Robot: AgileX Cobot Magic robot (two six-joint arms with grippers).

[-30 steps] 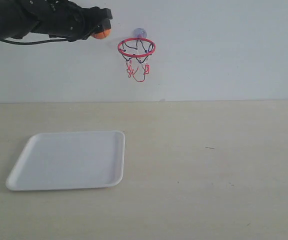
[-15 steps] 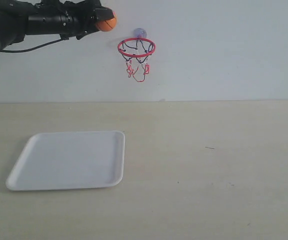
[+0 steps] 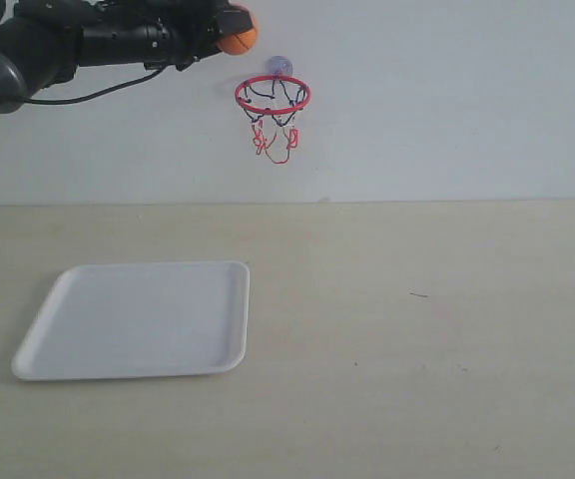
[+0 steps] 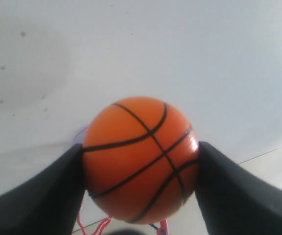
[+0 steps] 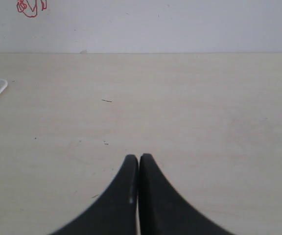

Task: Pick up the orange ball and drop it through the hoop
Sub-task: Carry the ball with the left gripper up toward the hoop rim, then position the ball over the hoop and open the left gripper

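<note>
Clamping the orange ball [image 3: 239, 38], the left pincer [image 4: 141, 152] hangs above and just left of the hoop [image 3: 273, 112]. Released here, the ball would likely clip the near rim and bounce away. The wall crowds close behind. The right pincer [image 5: 139, 166], closed on nothing, sits over the counter [image 3: 417, 349].

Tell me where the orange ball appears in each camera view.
Exterior view: orange ball at the top, in the left gripper, up-left of the hoop.
Left wrist view: centre, clamped between the dark jaws.
Right wrist view: not in it.
Shared landmark: the hoop's red net strings, visible in all three.
</note>
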